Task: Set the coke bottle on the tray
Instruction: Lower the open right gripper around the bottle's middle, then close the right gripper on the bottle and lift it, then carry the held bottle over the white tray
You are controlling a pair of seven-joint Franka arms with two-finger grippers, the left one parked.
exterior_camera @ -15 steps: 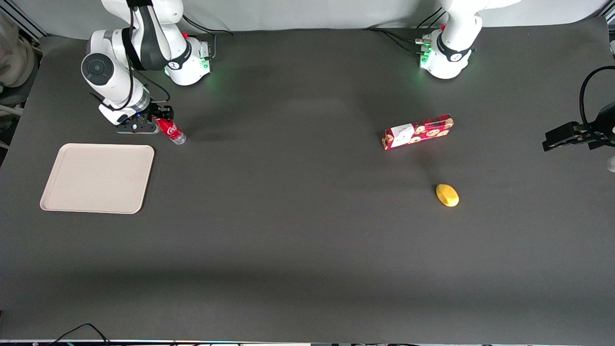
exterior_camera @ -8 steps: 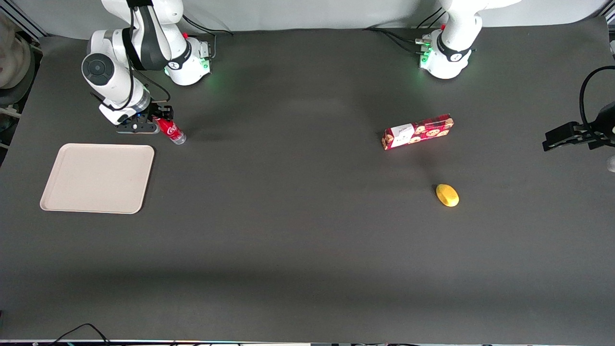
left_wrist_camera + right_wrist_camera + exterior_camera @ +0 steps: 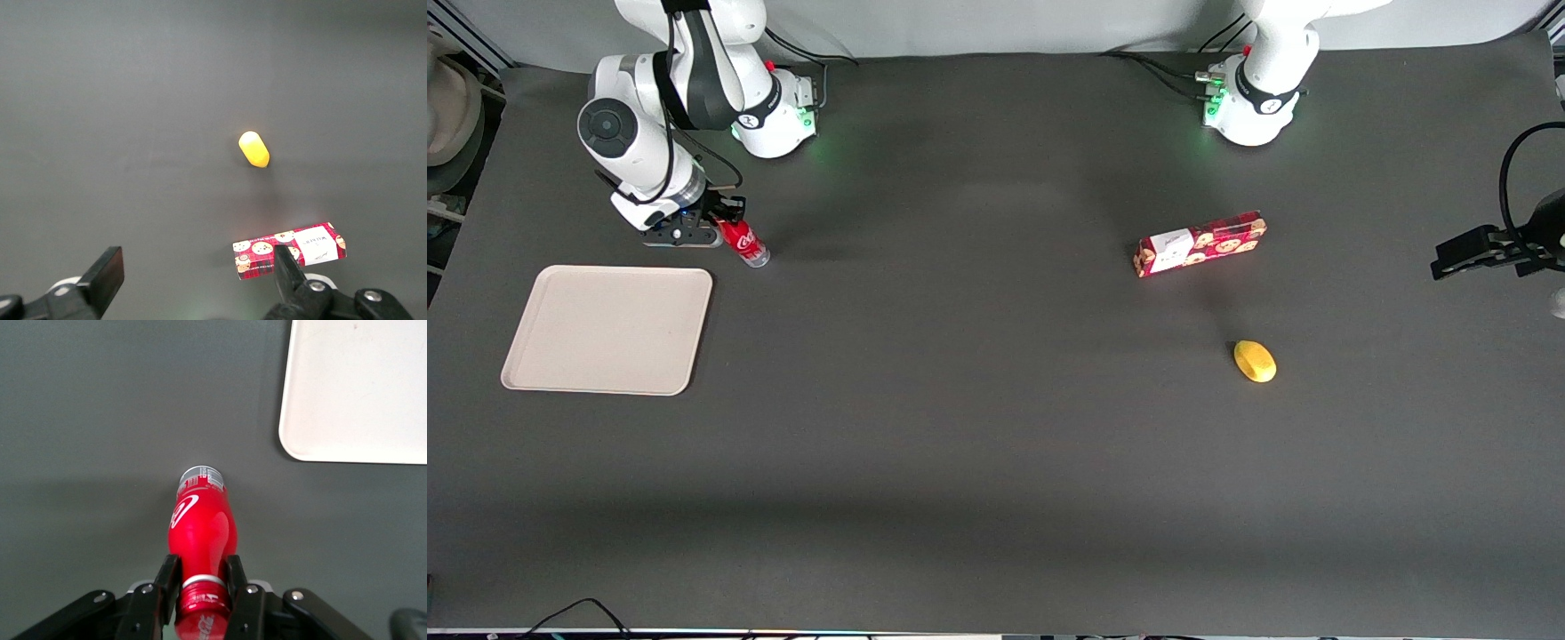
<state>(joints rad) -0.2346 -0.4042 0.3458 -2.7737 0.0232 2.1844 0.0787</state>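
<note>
gripper [image 3: 199,587] clamped on coke bottle [image 3: 200,533] neck, just beside tray [image 3: 609,330] and farther from the camera. cookie box [image 3: 1199,243] and yellow fruit [image 3: 1254,361] well apart, toward parked arm's end.

You see a small slim glossy red plastic coke bottle [image 3: 200,533] with a red cap, white script lettering and a clear, silvery base. The black two-finger metal gripper [image 3: 202,587] around its neck shows small silver screws. Near it lies a flat, plain beige rectangular plastic tray [image 3: 609,330], unpatterned. The table [image 3: 978,427] is covered in matte dark grey. A red rectangular cardboard cookie box [image 3: 1200,244] carries a white label and tan cookie pictures. A small rounded object [image 3: 1255,361] is solid yellow.
</note>
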